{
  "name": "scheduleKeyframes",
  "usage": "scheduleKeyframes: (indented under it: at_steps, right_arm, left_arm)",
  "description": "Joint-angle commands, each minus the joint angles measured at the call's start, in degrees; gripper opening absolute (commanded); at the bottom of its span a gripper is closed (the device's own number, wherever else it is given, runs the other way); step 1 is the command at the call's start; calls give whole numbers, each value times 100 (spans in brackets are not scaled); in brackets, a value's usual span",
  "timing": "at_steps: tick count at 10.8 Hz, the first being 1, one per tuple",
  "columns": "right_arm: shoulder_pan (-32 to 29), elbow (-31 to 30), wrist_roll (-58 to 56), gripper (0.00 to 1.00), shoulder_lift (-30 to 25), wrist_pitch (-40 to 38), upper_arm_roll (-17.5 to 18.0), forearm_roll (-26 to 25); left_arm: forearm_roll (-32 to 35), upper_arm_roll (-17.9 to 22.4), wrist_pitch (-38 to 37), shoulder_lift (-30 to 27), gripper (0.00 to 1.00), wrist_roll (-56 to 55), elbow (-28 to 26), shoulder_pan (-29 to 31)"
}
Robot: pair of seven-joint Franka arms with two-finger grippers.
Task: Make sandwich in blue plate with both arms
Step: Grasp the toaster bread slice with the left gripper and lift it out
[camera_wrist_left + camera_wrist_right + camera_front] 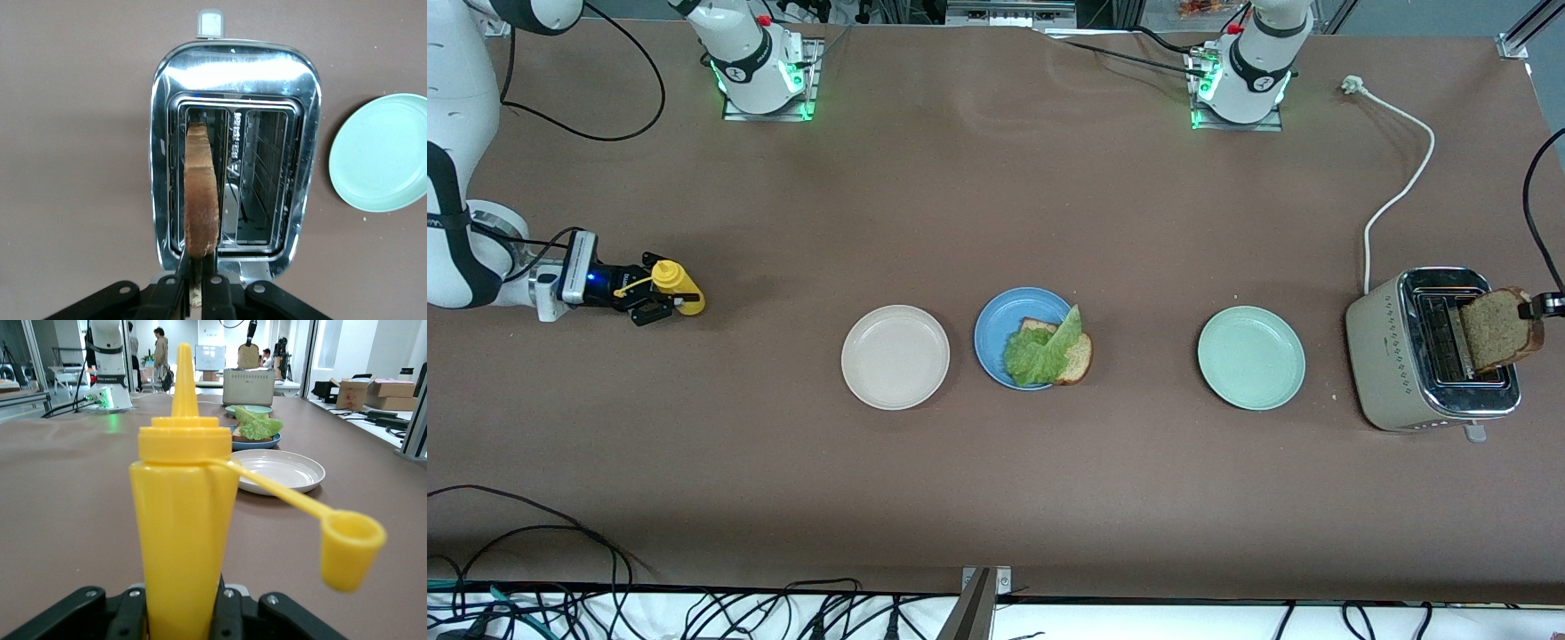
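The blue plate (996,324) lies at the table's middle with one bread slice (1076,360) and a ruffled lettuce leaf (1040,351) on it; the slice overhangs the rim. It also shows in the right wrist view (257,443). My left gripper (1534,308) is shut on a second bread slice (1498,329), held on edge over a toaster slot; in the left wrist view the slice (200,193) stands between my left gripper's (197,283) fingers. My right gripper (654,298) is shut on a yellow squeeze bottle (676,286), upright and low at the right arm's end of the table.
A beige toaster (1392,356) with a chrome top stands at the left arm's end, its white cord (1400,187) running toward the bases. A mint-green plate (1251,357) and a beige plate (895,356) flank the blue plate. The bottle's cap (350,547) hangs open on its strap.
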Motion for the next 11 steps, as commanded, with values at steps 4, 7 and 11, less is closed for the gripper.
scheduleKeyframes:
  at_steps: [4, 7, 11]
  right_arm:
    - [-304, 227, -602, 0, 552, -702, 80, 306]
    - [-331, 254, -709, 0, 729, -755, 88, 377]
    - [-331, 298, -700, 0, 835, -782, 88, 377]
  left_arm:
    - [148, -170, -986, -379, 0, -45, 550, -575]
    - [157, -170, -1364, -642, 0, -45, 753, -1243]
    - [-201, -510, -1945, -793, 0, 51, 753, -2132]
